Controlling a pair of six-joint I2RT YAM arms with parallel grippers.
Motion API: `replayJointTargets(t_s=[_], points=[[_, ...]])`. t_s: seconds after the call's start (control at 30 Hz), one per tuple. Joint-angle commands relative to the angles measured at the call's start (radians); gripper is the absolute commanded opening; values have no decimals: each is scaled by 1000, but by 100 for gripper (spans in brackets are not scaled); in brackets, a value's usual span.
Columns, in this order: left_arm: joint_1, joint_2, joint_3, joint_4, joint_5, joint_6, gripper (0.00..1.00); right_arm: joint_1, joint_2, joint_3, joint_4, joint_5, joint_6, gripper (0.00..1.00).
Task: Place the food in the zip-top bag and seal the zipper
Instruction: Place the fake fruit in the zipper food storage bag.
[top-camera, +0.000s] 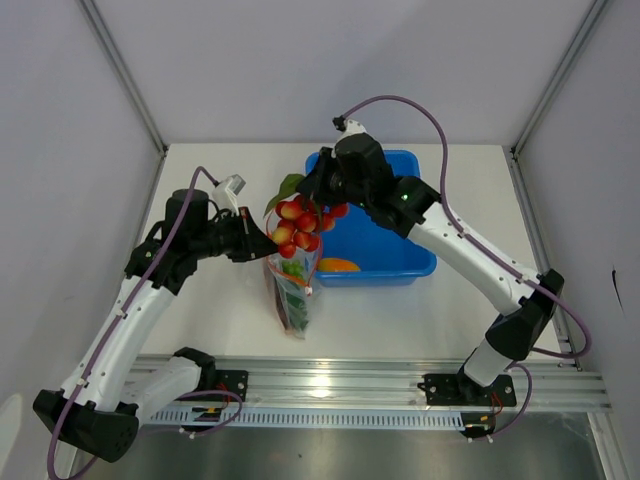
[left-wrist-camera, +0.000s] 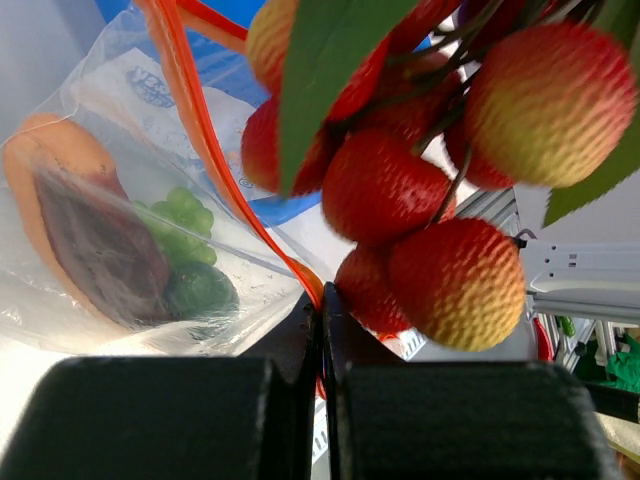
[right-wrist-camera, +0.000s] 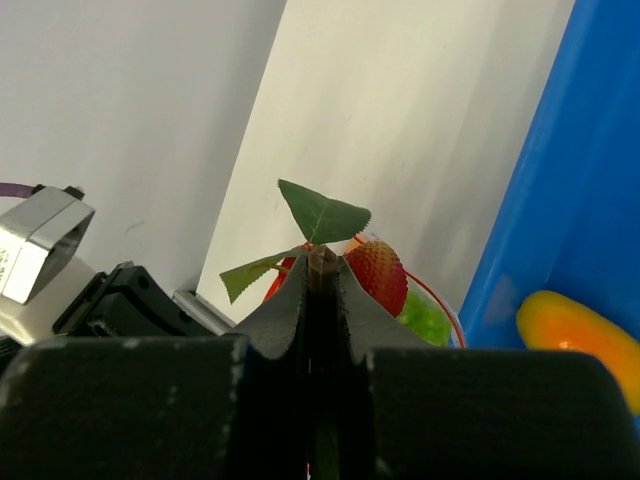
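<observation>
Top external, left gripper (top-camera: 250, 240): fingers pressed together on the zipper (left-wrist-camera: 190, 110).
Zip-top bag (top-camera: 292, 300): just left of the bin, with the meat slice (left-wrist-camera: 100, 250) and green pieces inside.
Small red fruits (top-camera: 298, 228): bunch at the bag's mouth.
Right gripper (top-camera: 318, 195): clamped on the bunch's stem.
Blue bin (top-camera: 400, 262): holds the orange-yellow piece (top-camera: 338, 265).

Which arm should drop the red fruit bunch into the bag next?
Right. The right end effector is shut on the stem of the red fruit bunch, hanging it at the mouth of the zip-top bag. The left end effector is shut on the zipper strip, holding the bag up.
</observation>
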Motion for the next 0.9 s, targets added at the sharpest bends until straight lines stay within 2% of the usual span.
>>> replayJointTargets(t_s=[0.0,0.33,0.5,0.7,0.87], points=[[7,-22,12,60,35,-22,0,60,8,-3,38,125,13,0],[7,-35,26,53,43,-30,1,162,26,-123,67,277,-41,0],[7,-35,34,43,44,-30,1,182,37,-175,93,291,-48,0],[5,-24,34,53,65,-31,1,199,95,-129,73,248,-77,0],[5,-12,35,56,98,-28,1,206,155,-5,13,210,-90,0]])
